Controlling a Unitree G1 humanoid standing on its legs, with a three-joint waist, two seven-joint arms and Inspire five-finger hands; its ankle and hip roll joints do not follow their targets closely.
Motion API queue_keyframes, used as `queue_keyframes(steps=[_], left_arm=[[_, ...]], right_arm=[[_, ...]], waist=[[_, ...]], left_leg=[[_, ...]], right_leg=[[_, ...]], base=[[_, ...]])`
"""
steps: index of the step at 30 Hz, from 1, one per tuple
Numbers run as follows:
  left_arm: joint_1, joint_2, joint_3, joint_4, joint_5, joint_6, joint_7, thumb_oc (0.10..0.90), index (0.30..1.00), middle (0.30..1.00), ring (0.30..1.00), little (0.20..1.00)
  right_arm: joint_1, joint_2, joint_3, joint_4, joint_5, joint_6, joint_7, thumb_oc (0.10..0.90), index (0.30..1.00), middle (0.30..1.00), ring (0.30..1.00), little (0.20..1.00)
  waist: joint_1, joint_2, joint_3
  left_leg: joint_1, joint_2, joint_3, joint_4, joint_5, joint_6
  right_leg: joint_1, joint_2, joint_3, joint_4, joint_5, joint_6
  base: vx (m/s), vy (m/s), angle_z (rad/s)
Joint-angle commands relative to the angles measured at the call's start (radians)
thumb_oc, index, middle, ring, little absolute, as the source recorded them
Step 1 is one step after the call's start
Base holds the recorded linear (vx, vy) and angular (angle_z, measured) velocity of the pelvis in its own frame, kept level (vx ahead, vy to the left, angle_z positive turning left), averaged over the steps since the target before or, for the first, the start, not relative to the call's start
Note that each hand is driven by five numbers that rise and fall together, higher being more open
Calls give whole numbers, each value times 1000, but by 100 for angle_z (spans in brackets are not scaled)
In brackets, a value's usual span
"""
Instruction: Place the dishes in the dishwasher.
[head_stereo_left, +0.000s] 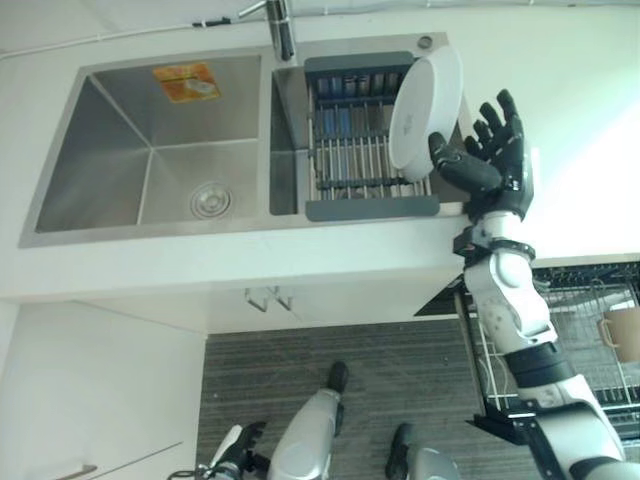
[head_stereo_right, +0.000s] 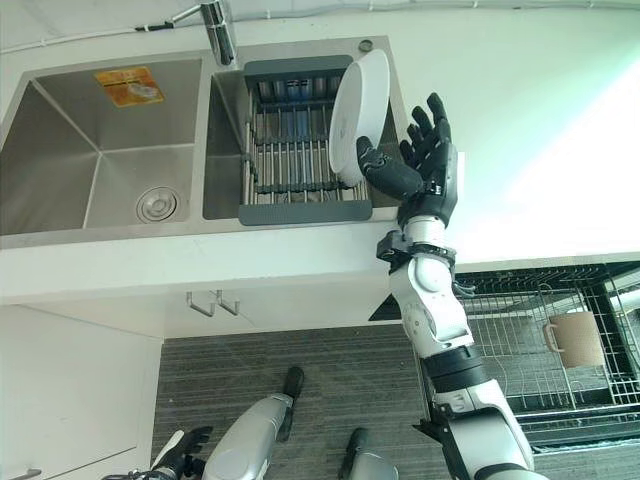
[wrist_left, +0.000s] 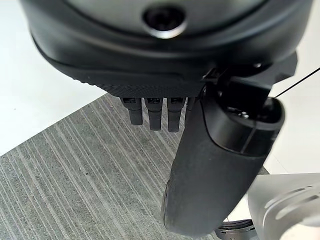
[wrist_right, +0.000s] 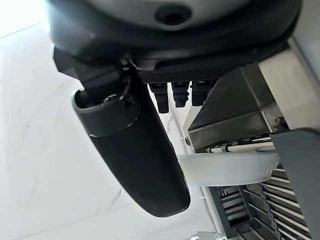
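Observation:
A white plate (head_stereo_left: 425, 112) stands on edge at the right end of a dark dish rack (head_stereo_left: 370, 208) that sits in the right basin of the sink. My right hand (head_stereo_left: 495, 160) is raised just right of the plate, open, with its fingers spread. Its thumb (head_stereo_left: 465, 168) reaches to the plate's lower rim, and in the right wrist view the thumb (wrist_right: 135, 155) lies beside the plate's edge (wrist_right: 230, 169). The pulled-out dishwasher rack (head_stereo_right: 520, 340) sits low on the right with a brown cup (head_stereo_right: 575, 340) in it. My left hand (head_stereo_left: 235, 452) hangs open near the floor.
The bare left basin (head_stereo_left: 150, 150) of the steel sink has a drain and a yellow sticker. A faucet (head_stereo_left: 283, 25) stands at the back between the basins. White counter surrounds the sink. Grey ribbed flooring (head_stereo_left: 380, 350) lies below the counter edge.

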Motion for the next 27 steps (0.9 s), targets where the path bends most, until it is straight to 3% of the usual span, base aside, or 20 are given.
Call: queue_keyframes(steps=[1,20,21,22,23,24,27], left_arm=[[30,27,-17,-2,-45,-2,5,800,900,900,900,900],[37,31,-26,-12,-37,6,6,800,900,900,900,900],[36,33,-27,-20,-40,12,2,800,900,900,900,900],[36,33,-27,-21,-41,12,2,800,900,900,900,900],[36,34,-27,-21,-43,13,2,800,900,900,900,900],[39,35,-27,-22,-42,11,1,800,900,900,900,900],[37,39,-30,-20,-44,8,-3,800,900,900,900,900]], right_arm=[[-140,-40,-28,-96,-8,-80,16,800,900,900,900,900],[-162,-41,-3,-60,9,-22,58,800,900,900,900,900],[-168,-43,-2,-51,4,-5,51,769,853,853,853,853],[-169,-44,-2,-50,2,-2,48,678,716,716,716,716],[-169,-46,-2,-47,-3,2,40,485,427,427,427,427],[-170,-54,-2,-34,-1,5,30,400,300,300,300,300],[-183,-70,-9,13,-26,6,19,400,300,300,300,300]], waist=[[12,9,-46],[29,10,-41],[31,11,-39],[31,12,-39],[31,12,-38],[32,12,-38],[36,14,-36]], left_leg=[[57,61,-35,60,-187,-56],[59,60,-44,60,-183,-59],[57,58,-45,60,-182,-59],[57,57,-45,60,-182,-59],[57,57,-45,60,-182,-58],[58,57,-44,60,-182,-58],[56,57,-42,60,-182,-58]], right_leg=[[-62,-64,-25,-15,65,34],[-51,-68,-43,-15,64,34],[-51,-70,-45,-15,64,33],[-51,-70,-45,-15,64,33],[-51,-71,-45,-15,64,33],[-50,-72,-47,-15,64,34],[-49,-75,-51,-15,65,35]], base=[[0,0,0],[4,1,2],[9,23,8],[9,26,9],[11,18,5],[14,21,4],[4,11,3]])
